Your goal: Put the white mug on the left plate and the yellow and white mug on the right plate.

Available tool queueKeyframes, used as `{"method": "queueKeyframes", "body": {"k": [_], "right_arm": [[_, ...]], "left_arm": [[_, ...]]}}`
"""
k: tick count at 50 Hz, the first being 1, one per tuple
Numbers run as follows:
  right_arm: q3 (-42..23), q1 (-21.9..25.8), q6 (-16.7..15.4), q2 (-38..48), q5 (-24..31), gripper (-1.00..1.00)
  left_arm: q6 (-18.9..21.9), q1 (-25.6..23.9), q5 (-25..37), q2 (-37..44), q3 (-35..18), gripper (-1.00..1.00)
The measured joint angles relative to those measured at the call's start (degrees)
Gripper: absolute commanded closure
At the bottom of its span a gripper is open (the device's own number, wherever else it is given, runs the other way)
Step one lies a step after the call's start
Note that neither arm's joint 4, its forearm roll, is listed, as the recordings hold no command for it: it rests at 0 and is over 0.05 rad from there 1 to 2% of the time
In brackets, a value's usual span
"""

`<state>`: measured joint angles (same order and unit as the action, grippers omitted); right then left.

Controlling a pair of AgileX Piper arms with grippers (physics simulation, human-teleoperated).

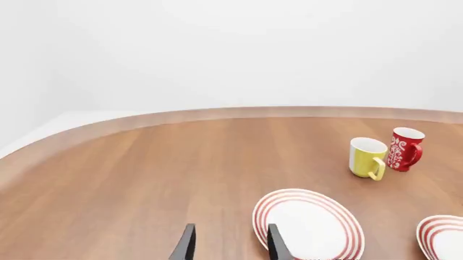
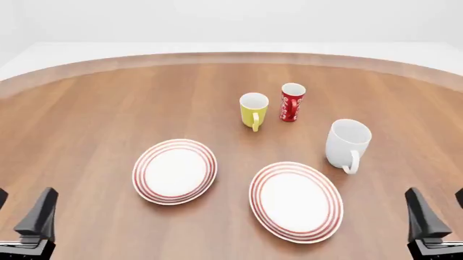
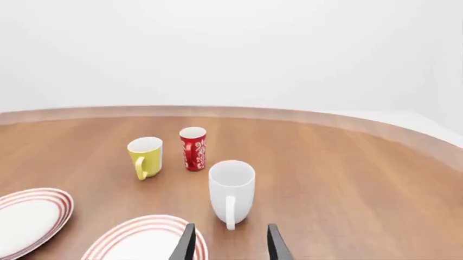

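Observation:
The white mug point(image 2: 347, 142) stands upright on the table, right of centre, its handle toward the near side. Further back stands the yellow and white mug point(image 2: 254, 110), with its handle also facing the near side. Both plates are empty: the left plate point(image 2: 174, 171) and the right plate point(image 2: 296, 200) lie side by side nearer to me. My left gripper point(image 2: 21, 208) is open at the near left corner, far from both mugs. My right gripper point(image 2: 439, 208) is open at the near right, and in the right wrist view the white mug point(image 3: 231, 189) is just beyond its fingertips point(image 3: 275, 245).
A slim red cup with white markings point(image 2: 292, 102) stands just right of the yellow and white mug. The curved far edge of the wooden table point(image 2: 231, 57) runs behind the cups. In the left wrist view the left plate point(image 1: 307, 222) lies beside the fingers.

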<state>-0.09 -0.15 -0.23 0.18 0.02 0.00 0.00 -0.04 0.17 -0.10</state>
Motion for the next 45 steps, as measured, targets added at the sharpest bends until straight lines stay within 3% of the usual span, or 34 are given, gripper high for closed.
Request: {"method": "queueKeyframes", "body": {"k": [17, 45], "right_arm": [[-0.32, 0.55, -1.41, 3.95, -2.52, -1.0], [-1.12, 2.82, -3.33, 27.9, -22.92, -1.0]], "left_arm": [[0.0, 0.0, -0.05, 0.22, -0.12, -1.0], [0.0, 0.0, -0.07, 0.26, -0.15, -1.0]]}}
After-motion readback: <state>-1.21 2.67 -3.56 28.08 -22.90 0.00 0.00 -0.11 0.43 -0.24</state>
